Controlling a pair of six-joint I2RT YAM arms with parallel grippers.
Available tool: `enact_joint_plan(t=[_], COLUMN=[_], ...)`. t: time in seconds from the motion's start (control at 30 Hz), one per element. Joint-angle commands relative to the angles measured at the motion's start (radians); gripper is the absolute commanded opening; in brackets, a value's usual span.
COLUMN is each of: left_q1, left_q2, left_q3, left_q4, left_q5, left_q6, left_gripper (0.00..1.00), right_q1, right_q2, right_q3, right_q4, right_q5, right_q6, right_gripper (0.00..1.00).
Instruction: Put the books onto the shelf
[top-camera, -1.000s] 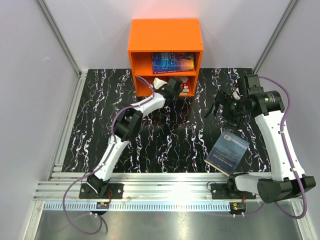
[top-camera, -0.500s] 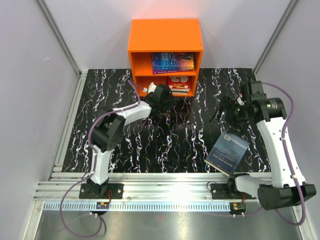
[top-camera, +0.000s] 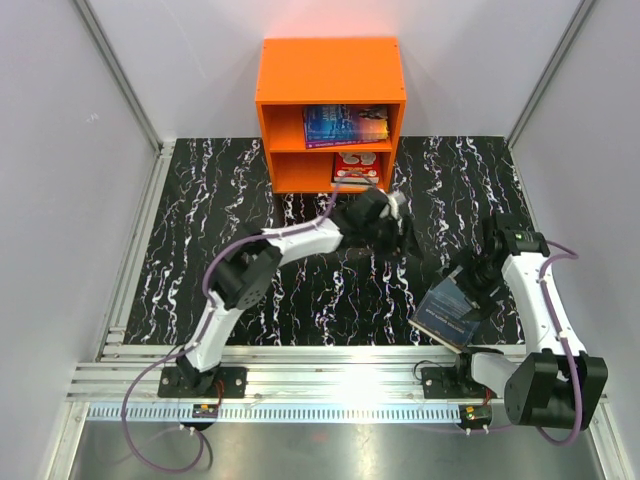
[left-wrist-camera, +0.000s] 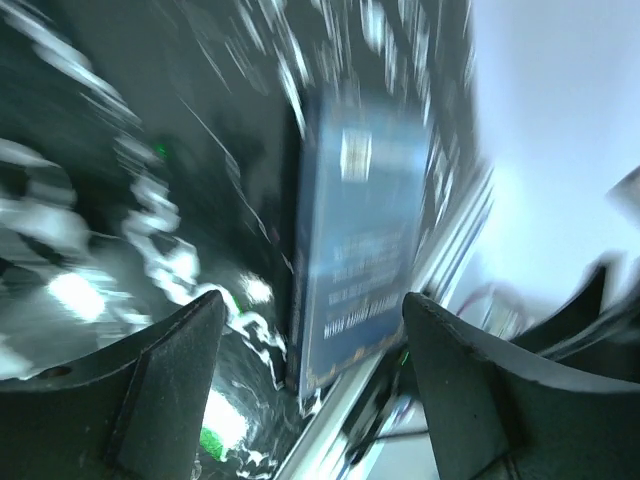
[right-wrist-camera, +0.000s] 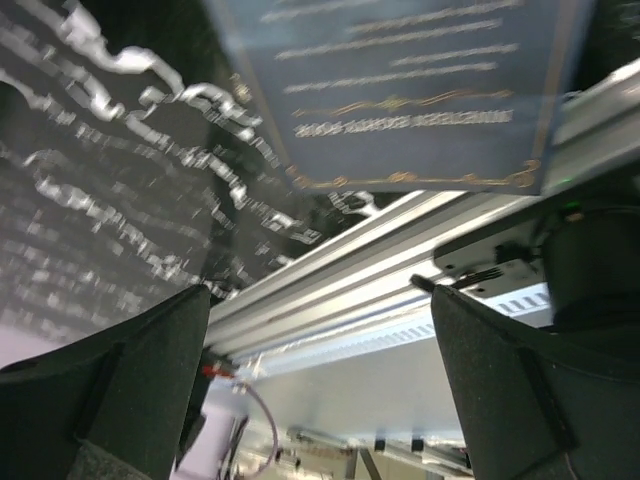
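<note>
- At the back of the black, white-veined desk (top-camera: 180, 230): orange shelf (top-camera: 330, 70), open face toward the arms.
- In its upper compartment: blue book (top-camera: 345, 125) lying flat.
- In the lower compartment, toward the right: small stack of books (top-camera: 357, 167), top cover red with pale circles.
- Near the shelf's right front corner, over the desk: left tool (top-camera: 402, 225), fingers spread wide, nothing between them.
- Close to the desk's front edge, right of centre: dark blue-grey book (top-camera: 455, 312), lying flat, gold lettering on the cover.
- At that book's far edge: right tool (top-camera: 468, 275), spread wide and empty; touching the book or not, cannot tell.
</note>
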Motion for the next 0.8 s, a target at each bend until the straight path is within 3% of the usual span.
enact_joint_plan(t=[0.0,0.23,0.5,0.77], left_q1=[-0.081,-0.149,-0.149,-0.109], left_q2=[0.043,0.059,-0.025,-0.072], left_q3=[0.062,0.072,0.013,0.01], left_q4=[-0.099,-0.106,-0.203,-0.265], left_q5=[0.138,0.173,0.131,0.071], left_q6=[0.115,0.113,0.15,0.145], left_gripper=[0.75,0.75,0.74,0.73], right_q1=[-0.006,-0.078,-0.413,-0.424], right_q2=[-0.01,0.034,0.281,0.436], right_q3=[-0.001,-0.012,-0.092,-0.181], right_q4=[-0.064,-0.066,0.212,0.584], right_q5=[0.225,0.436,0.218,-0.105], right_q6=[0.062,0.095,0.035,0.068], right_gripper=[1.0,1.0,1.0,1.0])
